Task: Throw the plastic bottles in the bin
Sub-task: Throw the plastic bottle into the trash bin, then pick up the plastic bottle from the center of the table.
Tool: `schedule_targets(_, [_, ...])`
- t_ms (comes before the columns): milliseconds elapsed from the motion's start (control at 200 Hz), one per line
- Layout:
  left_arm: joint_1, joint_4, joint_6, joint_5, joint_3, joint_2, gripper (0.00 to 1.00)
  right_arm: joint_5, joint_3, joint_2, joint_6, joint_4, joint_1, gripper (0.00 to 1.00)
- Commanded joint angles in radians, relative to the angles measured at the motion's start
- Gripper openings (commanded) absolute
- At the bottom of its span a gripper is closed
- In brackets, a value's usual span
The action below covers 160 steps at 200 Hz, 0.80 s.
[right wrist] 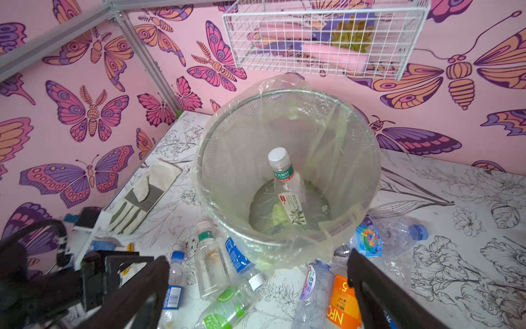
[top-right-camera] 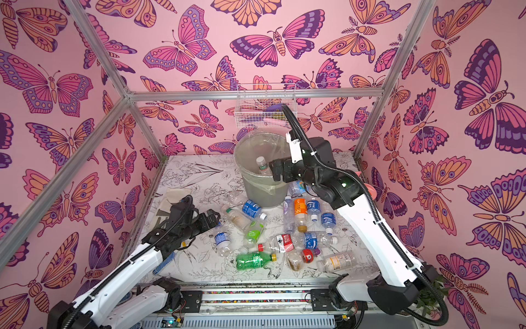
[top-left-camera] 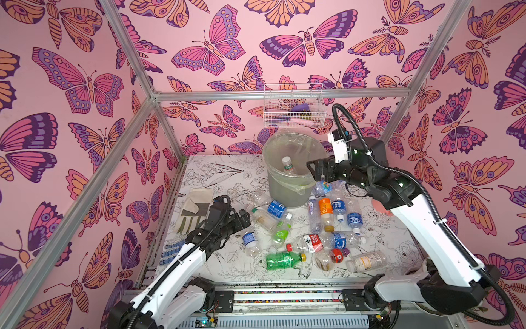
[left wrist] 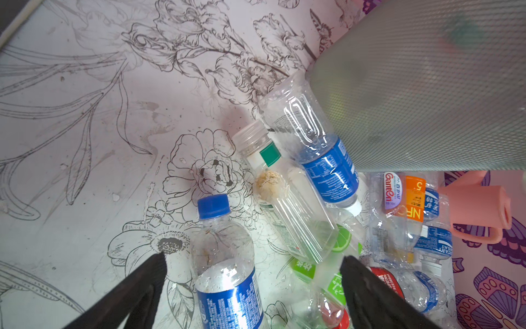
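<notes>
Right gripper (right wrist: 257, 260) and left gripper (left wrist: 253, 257) gaped wide and empty, with one bottle (right wrist: 287, 188) in the bin (right wrist: 225, 159) and many plastic bottles (top-left-camera: 284, 259) lying near it.

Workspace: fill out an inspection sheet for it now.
Surface: floral-print table, stained in places.
Job's things: one white-capped bottle inside the lined bin; many plastic bottles lie scattered before it.
Clutter: work glove, pink watering can.
Grippers: left gripper open over a blue-capped bottle, holding nothing; right gripper open, empty, near the bin's rim.
Cables: black conduit runs along both arms.
Surroundings: butterfly walls, metal frame, wire basket on the back wall.
</notes>
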Motion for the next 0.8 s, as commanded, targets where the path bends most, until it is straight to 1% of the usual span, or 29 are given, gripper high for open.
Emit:
schedule_targets(0, [-0.013, -0.04, -0.032, 0.014, -0.014, 0.03, 0.96, -0.132, -0.077, -0.05, -0.058, 0.048, -0.003, 0.99])
schedule_targets(85, [-0.03, -0.048, -0.041, 0.008, -0.013, 0.058, 0.95, -0.248, -0.16, -0.1, -0.077, 0.076, 0.001, 0.99])
schedule_targets(180, [-0.053, -0.057, -0.063, 0.0, -0.017, 0.081, 0.94, -0.285, -0.225, -0.132, -0.079, 0.074, 0.006, 0.99])
schedule_targets(371, [-0.107, -0.067, -0.11, -0.018, -0.025, 0.136, 0.92, -0.281, -0.308, -0.151, -0.075, 0.057, 0.011, 0.99])
schedule_targets(536, [-0.141, -0.067, -0.154, -0.031, -0.032, 0.185, 0.91, -0.251, -0.343, -0.164, -0.059, 0.07, 0.01, 0.99])
schedule_targets(641, [-0.151, -0.067, -0.176, -0.051, -0.036, 0.203, 0.9, -0.234, -0.365, -0.173, -0.05, 0.081, 0.01, 0.99])
schedule_targets(796, [-0.155, -0.065, -0.193, -0.061, -0.041, 0.231, 0.86, -0.221, -0.399, -0.188, -0.033, 0.096, 0.011, 0.99])
